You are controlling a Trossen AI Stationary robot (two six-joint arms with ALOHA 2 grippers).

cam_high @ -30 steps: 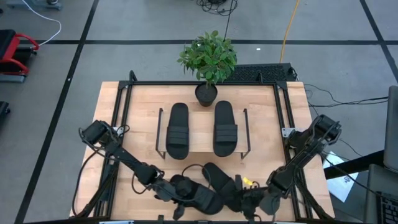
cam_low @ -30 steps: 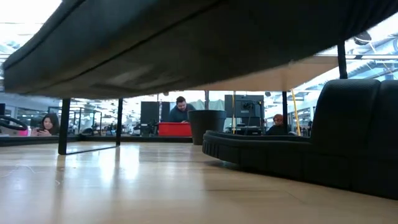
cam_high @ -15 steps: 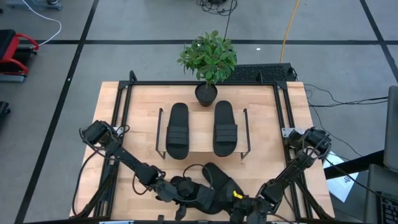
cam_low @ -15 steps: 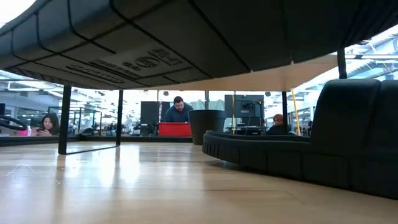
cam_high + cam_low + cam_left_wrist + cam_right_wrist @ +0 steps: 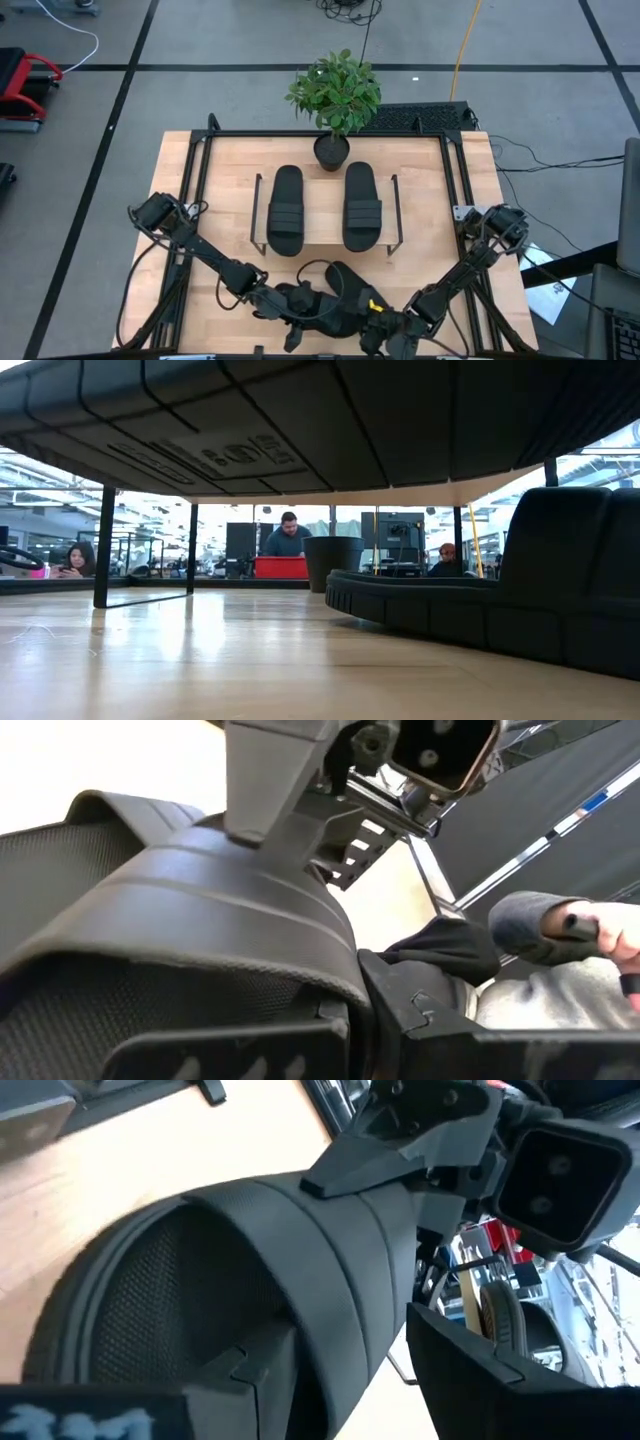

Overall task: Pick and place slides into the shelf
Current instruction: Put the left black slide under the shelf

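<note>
A: Two slides (image 5: 283,210) already sit on the shelf (image 5: 325,235); the other two (image 5: 335,300) are at the table's near edge, where both grippers meet.

B: Left gripper (image 5: 290,305) is clamped on one slide's strap. Right gripper (image 5: 385,325) straddles it too; I can't tell its width. Release one before placing.

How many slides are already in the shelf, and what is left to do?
Two slides lie on the shelf. Both grippers, left and right, meet at the other two by the near edge; one is lifted. These two remain to place.
</note>
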